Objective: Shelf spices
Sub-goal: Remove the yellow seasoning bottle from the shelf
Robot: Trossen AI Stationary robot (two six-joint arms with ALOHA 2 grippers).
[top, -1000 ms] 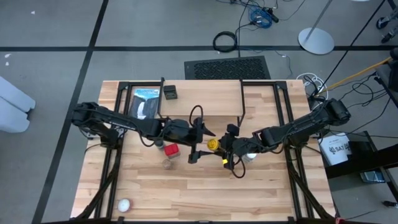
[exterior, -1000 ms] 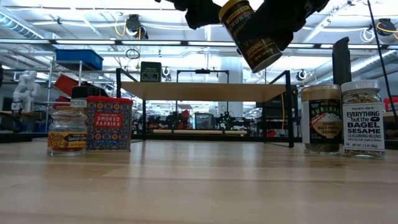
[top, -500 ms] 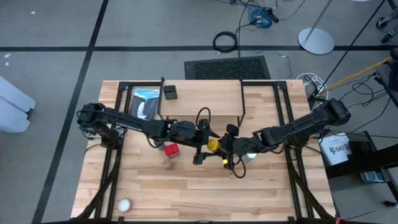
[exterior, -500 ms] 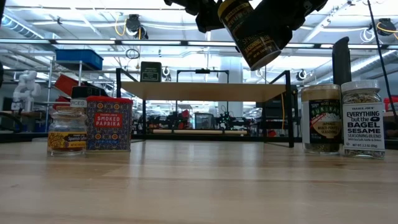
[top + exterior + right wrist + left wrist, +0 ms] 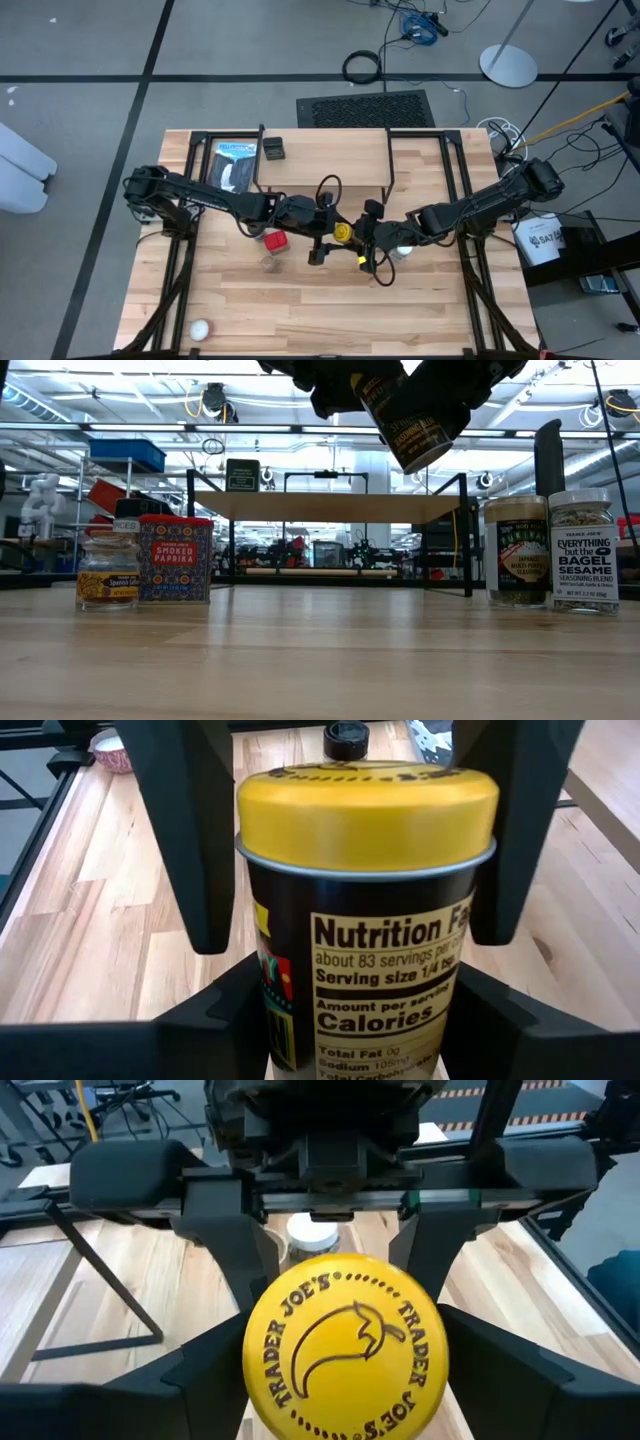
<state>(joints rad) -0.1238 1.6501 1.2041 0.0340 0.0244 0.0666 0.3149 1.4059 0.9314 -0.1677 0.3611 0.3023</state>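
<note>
The yellow-lidded jar [image 5: 343,233] hangs tilted above the table's middle, with my right gripper [image 5: 362,237] shut on its dark body [image 5: 370,980]. My left gripper [image 5: 335,233] meets it from the left. It is open, and its fingers [image 5: 190,830] stand on either side of the yellow lid [image 5: 345,1345]. On the table stand the red tin [image 5: 175,560], a small jar [image 5: 108,572], a tan-lidded jar [image 5: 516,550] and a white-lidded jar [image 5: 584,550]. A black square tin [image 5: 273,150] sits on the shelf [image 5: 330,506]. My right gripper pinches the jar's labelled body [image 5: 330,1020] between its two fingers, below the lid. It comes slanting down from the table's right. The jar is lifted clear and tilted, lid toward the left arm. My left gripper flanks the lid rim [image 5: 258,1380]; I cannot tell whether it touches.
A flat blue-and-black package [image 5: 235,165] lies at the shelf's left end. A white-topped round tub sits near the front left corner. The shelf's black legs [image 5: 388,165] stand behind the arms. Bare wood shows in front of the jars.
My left gripper has edged toward the table's right, up to the held jar, and its fingers now stand about the lid. The jar and my right gripper have kept still.
</note>
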